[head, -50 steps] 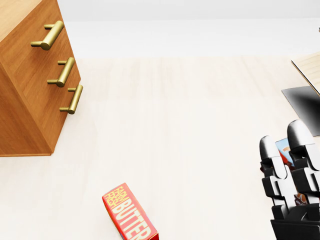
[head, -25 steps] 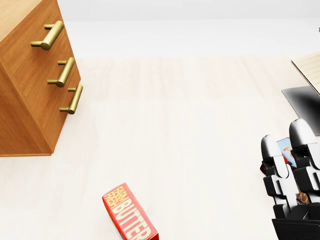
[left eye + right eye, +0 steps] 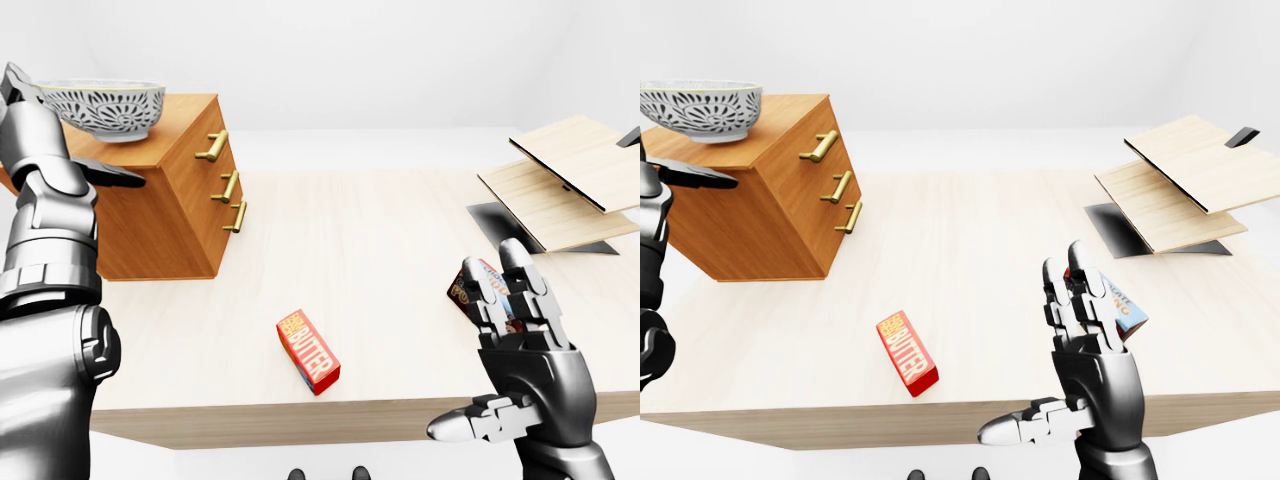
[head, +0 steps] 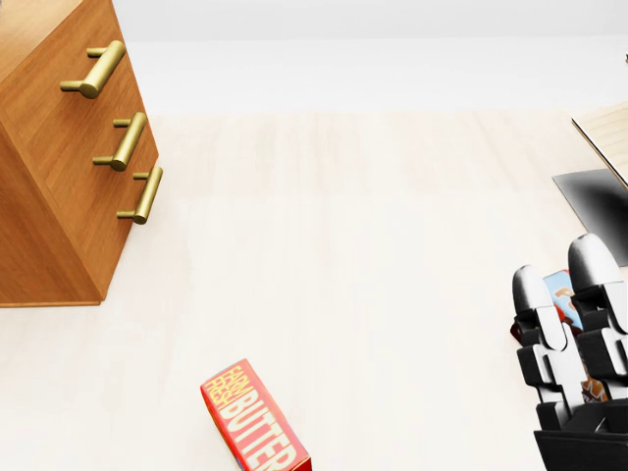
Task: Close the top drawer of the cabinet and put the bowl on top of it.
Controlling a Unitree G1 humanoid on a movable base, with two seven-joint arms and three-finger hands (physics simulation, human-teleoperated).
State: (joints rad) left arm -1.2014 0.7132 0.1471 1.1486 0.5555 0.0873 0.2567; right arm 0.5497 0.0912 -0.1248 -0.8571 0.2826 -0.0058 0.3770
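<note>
**Three drawers flush, bowl up on the cabinet**

All three drawer fronts on the wooden cabinet (image 3: 170,190) sit flush, top drawer (image 3: 203,133) included. It's a boxy, warm-brown wood-grain block. In the left-eye view its drawer face points to the view's right, out across the bench (image 3: 380,230). Each drawer has a brass bar handle (image 4: 95,69) on two little posts, with the bars lying along the width of the fronts.

The bowl (image 3: 105,108) is over the cabinet's top, toward the edge farthest from the drawer face. It's upright with the mouth facing up. It's round, so no real long axis, and it's white with a dark floral print and a pale rim.

The left robot hand (image 3: 40,140) is right at the bowl's left side. Its fingers stand up by the rim and a dark thumb pokes out under the bowl across the cabinet top. I can't tell whether it's actually gripping the bowl.

The right robot hand (image 3: 520,350) is well away from the cabinet, toward the view's lower right, with fingers spread apart and holding nothing.

A red butter box (image 3: 308,350) lies flat on the pale wood bench, well clear of the drawer face, with its long axis angled away from the cabinet.
</note>
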